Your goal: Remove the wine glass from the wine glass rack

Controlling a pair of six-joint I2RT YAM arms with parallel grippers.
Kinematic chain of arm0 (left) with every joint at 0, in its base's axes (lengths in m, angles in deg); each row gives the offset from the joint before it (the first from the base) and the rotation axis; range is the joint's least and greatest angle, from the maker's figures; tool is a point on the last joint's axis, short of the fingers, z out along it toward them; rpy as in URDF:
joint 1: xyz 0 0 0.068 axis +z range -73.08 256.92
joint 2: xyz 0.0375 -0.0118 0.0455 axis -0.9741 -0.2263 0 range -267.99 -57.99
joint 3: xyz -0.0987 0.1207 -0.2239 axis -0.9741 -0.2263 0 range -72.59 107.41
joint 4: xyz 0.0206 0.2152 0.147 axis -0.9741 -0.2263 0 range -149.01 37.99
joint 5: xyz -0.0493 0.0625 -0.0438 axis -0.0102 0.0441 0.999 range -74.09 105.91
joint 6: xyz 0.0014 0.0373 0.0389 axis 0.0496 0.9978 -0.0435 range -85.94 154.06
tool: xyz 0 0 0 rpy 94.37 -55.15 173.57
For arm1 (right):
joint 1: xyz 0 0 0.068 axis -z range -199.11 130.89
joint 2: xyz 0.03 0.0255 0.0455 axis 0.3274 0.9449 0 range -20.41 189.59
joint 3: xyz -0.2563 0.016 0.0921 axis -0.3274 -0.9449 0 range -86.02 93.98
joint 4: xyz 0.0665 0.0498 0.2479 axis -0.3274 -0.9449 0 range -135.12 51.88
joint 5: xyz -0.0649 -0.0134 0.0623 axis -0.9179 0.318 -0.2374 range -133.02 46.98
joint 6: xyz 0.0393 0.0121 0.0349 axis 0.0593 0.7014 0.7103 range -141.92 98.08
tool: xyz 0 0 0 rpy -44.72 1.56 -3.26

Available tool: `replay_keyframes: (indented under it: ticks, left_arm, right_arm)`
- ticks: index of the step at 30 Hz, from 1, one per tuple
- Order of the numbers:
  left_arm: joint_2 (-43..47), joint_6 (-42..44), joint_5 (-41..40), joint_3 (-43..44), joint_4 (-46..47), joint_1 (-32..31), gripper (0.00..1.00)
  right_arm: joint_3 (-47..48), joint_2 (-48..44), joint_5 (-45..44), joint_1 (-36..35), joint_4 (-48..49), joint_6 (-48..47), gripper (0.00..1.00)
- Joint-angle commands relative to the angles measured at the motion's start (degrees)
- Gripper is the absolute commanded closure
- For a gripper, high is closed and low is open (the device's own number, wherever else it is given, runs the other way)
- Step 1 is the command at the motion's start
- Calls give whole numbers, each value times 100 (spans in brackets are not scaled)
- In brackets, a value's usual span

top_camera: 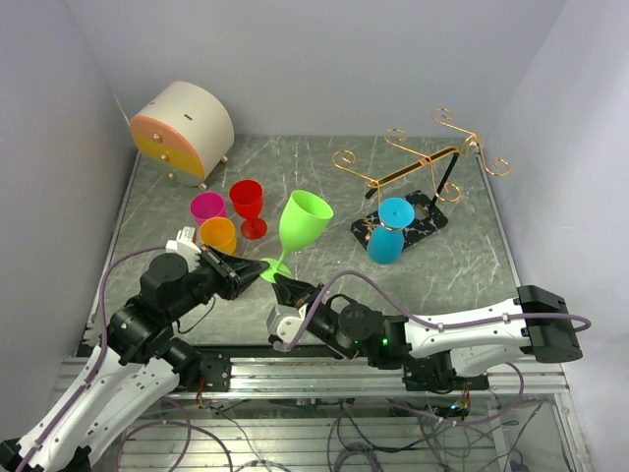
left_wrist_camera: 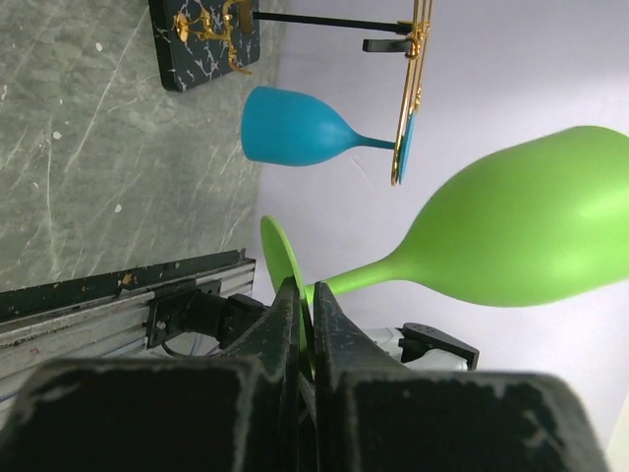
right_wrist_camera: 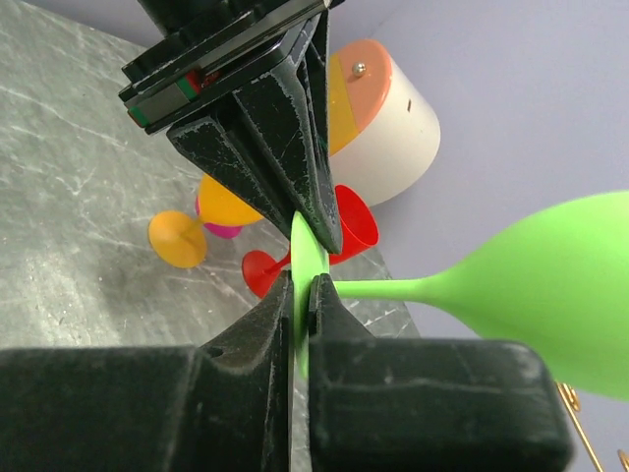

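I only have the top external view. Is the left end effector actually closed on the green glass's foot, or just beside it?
Observer: Closed. Left wrist view shows the left end effector shut on the foot rim of the green wine glass.
Operator: And the right one?
Observer: Right wrist view shows the right end effector pinching the same foot disc.
Operator: Blue glass?
Observer: Left wrist view: the blue wine glass hangs by its foot from the gold wires of the wine glass rack.
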Motion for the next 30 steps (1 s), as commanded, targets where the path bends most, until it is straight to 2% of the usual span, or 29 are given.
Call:
replay_keyframes:
  ticks: [1, 3, 5, 8, 14, 17, 21, 23, 24, 25, 27, 30]
  left_arm:
    - [28, 277, 179, 32, 419, 19, 93]
    - [99, 387, 74, 41, 258, 22, 93]
    - [275, 528, -202, 74, -18, 19, 93]
    - [612, 663, -692, 187, -663, 18, 93]
    - [1623, 716, -1875, 392, -1878, 18, 93]
    - [1985, 771, -2220, 491, -2315, 22, 93]
    - [2241, 941, -2405, 563, -2667, 18, 93]
    - [2337, 1079, -2441, 594, -2785, 22, 93]
    - [2394, 1159, -2470, 615, -2848, 18, 93]
    - [2442, 1206, -2506, 645, -2925, 20, 93]
    - [2534, 1298, -2605, 723, -3112, 19, 93]
    - [2534, 1516, -2785, 919, -3328, 18, 93]
  right_arm:
    - [109, -54, -12, -77, -137, 443, 96]
    - [325, -158, -203, -80, -678, 861, 82]
    - [613, -328, -297, -79, -1654, 1331, 69]
    - [1061, -588, -259, -87, -2881, 2036, 63]
    - [1721, -1352, -201, -101, -4793, 3092, 62]
    - [2089, -1620, -255, -97, -5399, 3529, 63]
    - [2778, -1518, -642, -9, -5773, 3952, 69]
    - [3366, -1135, -257, 424, -6169, 4094, 70]
    - [3735, -771, 518, 924, -6550, 4195, 70]
    - [4131, -500, 1173, 1750, -6772, 4354, 70]
    - [4786, -24, 2333, 2779, -7029, 4660, 72]
    - [5634, 494, 3297, 3155, -7220, 4883, 70]
